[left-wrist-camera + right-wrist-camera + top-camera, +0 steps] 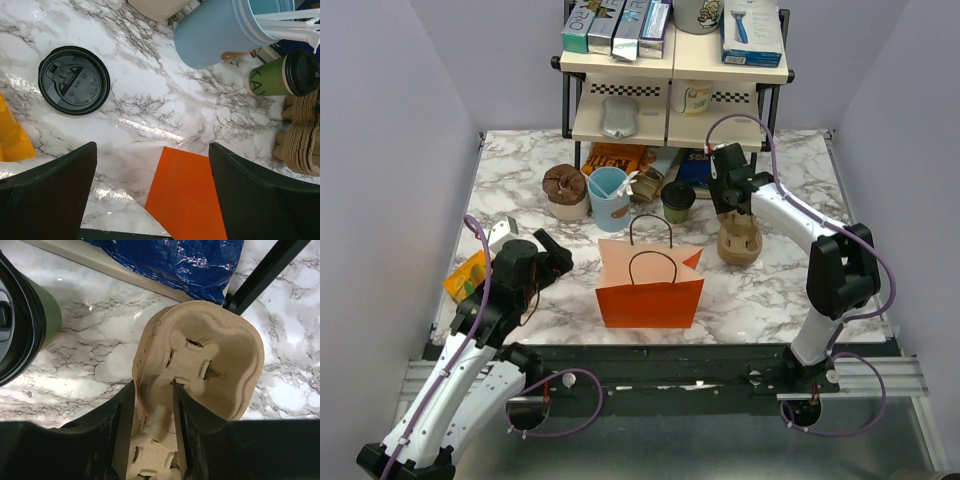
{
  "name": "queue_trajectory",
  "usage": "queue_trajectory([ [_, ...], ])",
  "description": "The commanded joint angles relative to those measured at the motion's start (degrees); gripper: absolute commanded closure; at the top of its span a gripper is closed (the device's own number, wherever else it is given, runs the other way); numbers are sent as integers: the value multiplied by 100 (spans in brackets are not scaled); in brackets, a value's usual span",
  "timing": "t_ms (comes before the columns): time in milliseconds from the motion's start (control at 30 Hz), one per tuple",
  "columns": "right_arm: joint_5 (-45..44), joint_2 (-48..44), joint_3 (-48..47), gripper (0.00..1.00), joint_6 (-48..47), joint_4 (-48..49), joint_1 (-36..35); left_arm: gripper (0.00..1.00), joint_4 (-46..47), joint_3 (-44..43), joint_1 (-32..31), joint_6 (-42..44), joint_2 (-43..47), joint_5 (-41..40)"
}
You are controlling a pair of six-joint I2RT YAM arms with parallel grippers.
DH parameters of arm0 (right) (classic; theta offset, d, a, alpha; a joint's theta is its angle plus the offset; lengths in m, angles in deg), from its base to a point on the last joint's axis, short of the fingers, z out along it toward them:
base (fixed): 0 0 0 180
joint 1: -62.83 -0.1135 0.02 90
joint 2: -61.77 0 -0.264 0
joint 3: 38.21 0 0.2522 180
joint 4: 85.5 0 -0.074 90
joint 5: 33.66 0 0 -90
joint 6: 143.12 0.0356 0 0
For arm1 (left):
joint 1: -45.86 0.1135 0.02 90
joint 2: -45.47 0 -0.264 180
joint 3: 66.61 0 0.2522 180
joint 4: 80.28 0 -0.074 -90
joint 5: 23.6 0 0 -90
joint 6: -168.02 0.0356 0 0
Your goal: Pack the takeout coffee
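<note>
Closing right jaws on a carrier (pixel 210 355), holding left jaws wide open by the bag (pixel 650 295), with lidded coffee (pixel 677 201) beside the blue cup (pixel 610 200) of stirrers (pixel 295 34).

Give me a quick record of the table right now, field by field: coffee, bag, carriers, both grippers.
orange paper bag: standing, mouth open
takeout coffee: upright, lid on, on the table behind the bag, not held
cup carriers: stacked, right of the bag
right gripper: fingers astride the top carrier's rim; grip unclear
left gripper: open, holding nothing, left of the bag
loose black lid: flat on the table
</note>
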Motion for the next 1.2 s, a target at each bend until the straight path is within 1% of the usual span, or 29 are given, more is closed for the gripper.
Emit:
queue_trajectory([
  [0, 111, 103, -218, 60, 110, -78, 79, 1, 60, 61, 16, 100, 18, -99],
  [233, 252, 138, -227, 63, 172, -183, 140, 1, 60, 70, 8, 91, 27, -99],
  [367, 612, 121, -209, 63, 399, -183, 175, 1, 69, 79, 8, 100, 1, -81],
  [500, 604, 191, -262, 63, 488, -209, 219, 1, 69, 70, 8, 100, 1, -72],
  [533, 586, 200, -262, 66, 505, -201, 220, 1, 69, 78, 8, 100, 1, -72],
  [600, 560, 200, -262, 67, 540, -209, 228, 1, 69, 78, 8, 91, 18, -64],
  [833, 525, 217, -297, 68, 602, -262, 264, 1, 113, 105, 8, 100, -25, -20],
  [967, 559, 200, -289, 73, 646, -262, 281, 1, 113, 96, 8, 100, -25, -11],
  [1167, 551, 235, -289, 73, 646, -306, 307, 1, 113, 87, 8, 108, -8, -11],
])
